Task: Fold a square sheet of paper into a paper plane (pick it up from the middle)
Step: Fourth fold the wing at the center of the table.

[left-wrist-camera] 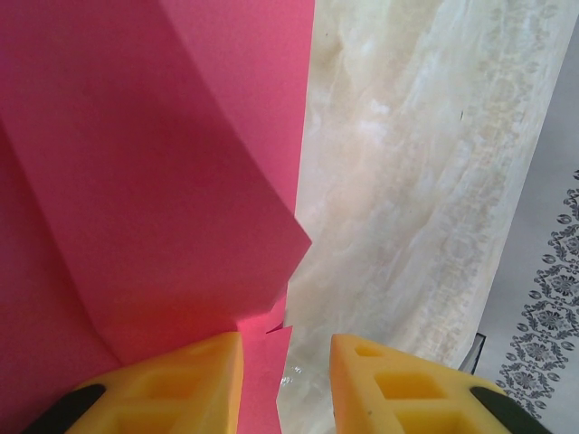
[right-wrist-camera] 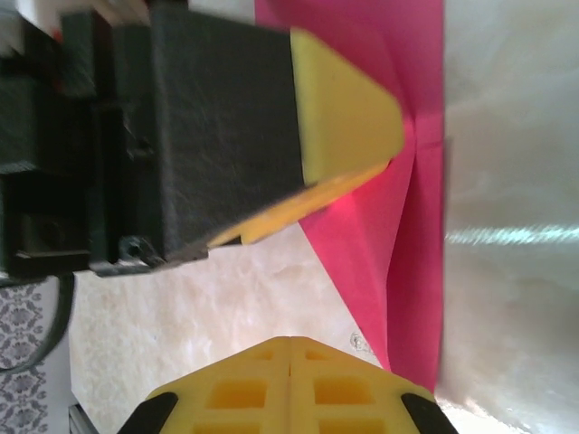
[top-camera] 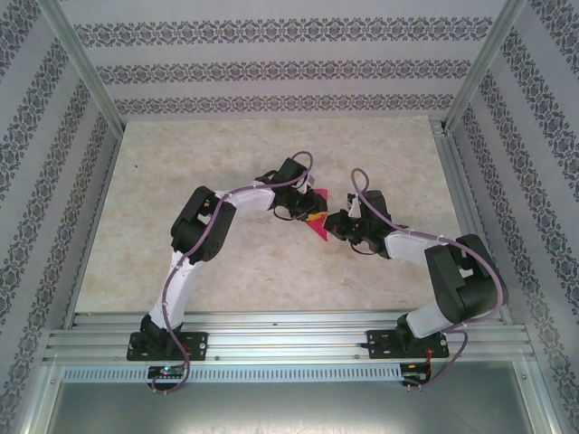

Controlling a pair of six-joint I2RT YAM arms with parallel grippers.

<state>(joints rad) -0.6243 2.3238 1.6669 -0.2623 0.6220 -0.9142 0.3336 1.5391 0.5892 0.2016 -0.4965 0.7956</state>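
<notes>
The square sheet of paper (top-camera: 319, 231) is bright pink and lies at mid-table, creased and folded into a pointed shape. In the left wrist view the paper (left-wrist-camera: 136, 181) covers the left half, one flap raised, its edge running between the fingers. My left gripper (left-wrist-camera: 285, 348) stands open over that edge, with bare table showing in the gap; from above it (top-camera: 306, 214) sits on the paper's left side. In the right wrist view one of its fingers (right-wrist-camera: 344, 108) rests on a crease of the paper (right-wrist-camera: 416, 226). My right gripper (right-wrist-camera: 289, 345) is shut and empty, just beside the paper's point (top-camera: 333, 223).
The marbled tabletop (top-camera: 181, 181) is bounded by patterned walls (top-camera: 271, 72) and metal frame posts (top-camera: 86, 63). An aluminium rail (top-camera: 289, 339) carries both arm bases at the near edge. The two arms lean toward each other at the centre.
</notes>
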